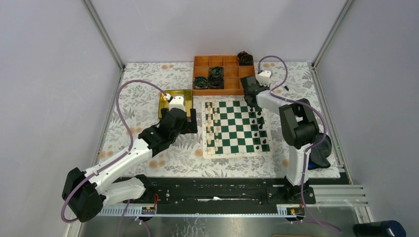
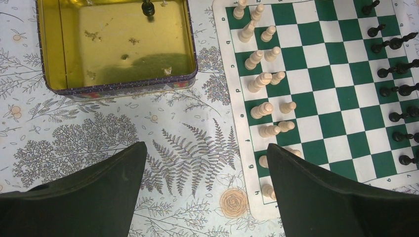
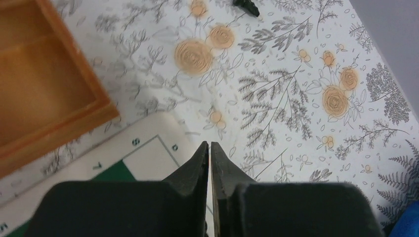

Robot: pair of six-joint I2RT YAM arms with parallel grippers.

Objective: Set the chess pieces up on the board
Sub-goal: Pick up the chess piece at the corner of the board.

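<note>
The board (image 1: 237,129) lies mid-table, its green and white squares also in the left wrist view (image 2: 326,98) and one corner in the right wrist view (image 3: 143,158). Cream-white chess pieces (image 1: 212,126) (image 2: 262,81) fill its two left columns; black chess pieces (image 1: 260,126) (image 2: 395,69) stand along its right side. My left gripper (image 1: 192,123) (image 2: 206,144) hangs open over the tablecloth just left of the board, nothing between its fingers. My right gripper (image 1: 252,101) (image 3: 210,143) hovers at the board's far right corner with its fingers nearly touching; no piece shows in the slit.
A yellow tin (image 1: 165,101) (image 2: 118,89) left of the board holds one black piece (image 2: 147,8). Behind the board, the orange tray (image 1: 217,61) (image 3: 44,89) carries dark cable rolls (image 1: 216,76). A small black object (image 3: 247,5) lies on the cloth far right.
</note>
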